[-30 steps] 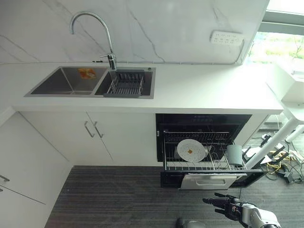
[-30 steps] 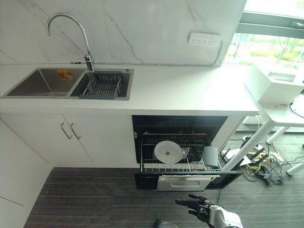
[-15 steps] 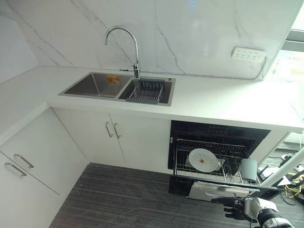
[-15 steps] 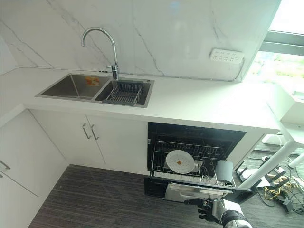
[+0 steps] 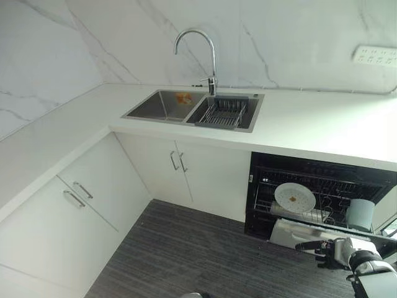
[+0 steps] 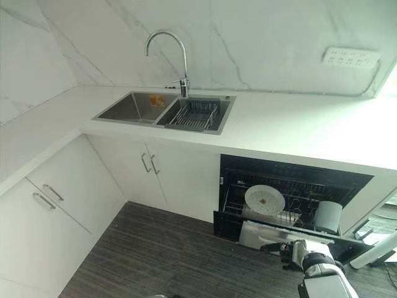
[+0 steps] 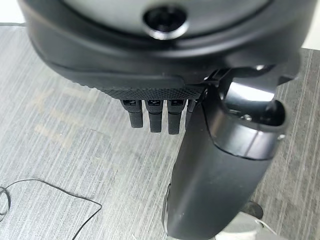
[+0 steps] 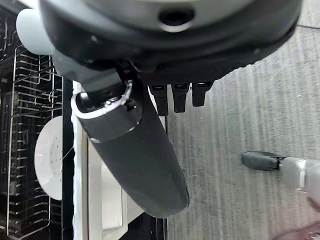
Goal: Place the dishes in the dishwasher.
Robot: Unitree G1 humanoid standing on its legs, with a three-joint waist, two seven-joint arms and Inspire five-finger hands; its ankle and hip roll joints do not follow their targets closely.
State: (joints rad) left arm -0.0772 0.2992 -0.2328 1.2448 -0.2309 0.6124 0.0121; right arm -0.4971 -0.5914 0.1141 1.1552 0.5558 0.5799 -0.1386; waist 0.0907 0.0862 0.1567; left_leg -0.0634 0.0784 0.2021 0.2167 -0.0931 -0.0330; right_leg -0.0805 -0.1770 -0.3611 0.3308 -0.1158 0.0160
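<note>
Two basins make up the sink [image 5: 162, 107] on our left, an orange sticker [image 5: 183, 97] in one, its print too small for us to read, a dark rack [image 5: 224, 112] in the other beside the tap [image 5: 200, 53]. Moving right, we see the dishwasher [image 6: 291, 186] open, its basket [image 6: 282, 208] pulled out, a white plate [image 6: 265, 200] standing in it and a grey cup [image 6: 327, 216] nearby. Our right hand [image 5: 327, 251] hovers empty at the door's front edge, fingers straight. Our left hand [image 7: 210, 165] hangs above the floor, fingers relaxed, holding nothing.
</note>
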